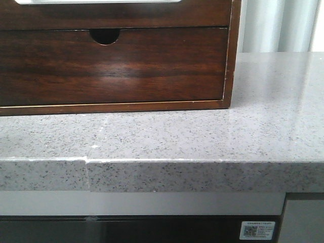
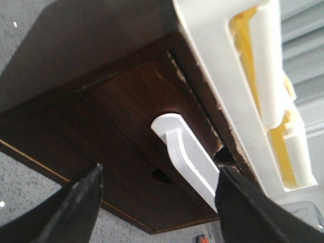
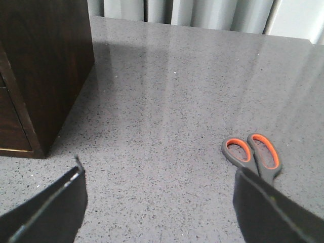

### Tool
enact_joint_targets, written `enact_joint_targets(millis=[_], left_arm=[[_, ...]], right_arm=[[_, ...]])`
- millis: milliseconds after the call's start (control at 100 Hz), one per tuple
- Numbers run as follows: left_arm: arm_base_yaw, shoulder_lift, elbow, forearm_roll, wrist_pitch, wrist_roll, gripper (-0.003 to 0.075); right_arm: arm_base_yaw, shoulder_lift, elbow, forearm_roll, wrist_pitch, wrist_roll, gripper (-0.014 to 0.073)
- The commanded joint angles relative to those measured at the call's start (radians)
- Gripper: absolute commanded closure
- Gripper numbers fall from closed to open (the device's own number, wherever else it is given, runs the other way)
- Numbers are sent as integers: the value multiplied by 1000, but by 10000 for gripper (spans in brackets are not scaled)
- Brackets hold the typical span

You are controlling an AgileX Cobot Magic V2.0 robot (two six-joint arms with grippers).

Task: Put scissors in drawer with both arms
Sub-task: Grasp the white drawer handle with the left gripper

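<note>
The drawer [image 1: 126,15] is the upper dark-brown front, with its white bar handle [image 1: 96,1] cut off by the frame's top edge. In the left wrist view the drawer [image 2: 131,101] is shut and the white handle [image 2: 187,157] shows. My left gripper [image 2: 159,172] is open and empty just in front of it, one finger [image 2: 238,207] by the handle's end. Grey scissors with orange handle loops [image 3: 253,154] lie flat on the countertop, blades hidden behind one finger [image 3: 273,212] of my right gripper [image 3: 159,174], which is open and empty. Neither gripper shows in the front view.
A lower drawer with a half-moon notch [image 1: 105,35] sits under the task drawer in the same cabinet, whose side [image 3: 45,66] shows left of the right gripper. A white and yellow plastic holder [image 2: 263,76] lies on the cabinet. The speckled grey countertop [image 1: 202,136] ends at a front edge [image 1: 202,162].
</note>
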Motion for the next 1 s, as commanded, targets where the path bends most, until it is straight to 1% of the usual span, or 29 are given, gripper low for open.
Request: enact_joint_targets(millis=[0,110,150,230,340,580,710,840,990], left_arm=[[-4,56,-32,-179,38,139,282],[-4,135,-32,-335,108,285,282],[-4,165,-32,-408,141,360,282],[-4,215,-32,-503,188,474,282],[-4,292,-61,-506,232,498,282],[-4,438,-173,-506,393,553,282],[-4,504,-225,-506,419,553,282],[-4,568,-271,-506,486,558,282],[-4,614,-305,-506,526,580,282]], right_arm=[[-8,11,-34,-6,-81,-4,58],[-8,11,-34,-6,-81,-4,58],[-8,11,-34,-6,-81,-4,58],[-8,11,-34,-6,-81,-4,58],[-8,11,-34,-6,-81,-4,58],[-8,11,-34,-6,-81,-4,58],[-8,11,-34,-6,-81,-4,58],[-8,11,-34,-6,-81,-4,58],[-8,11,-34,-6,-81,-4,58]])
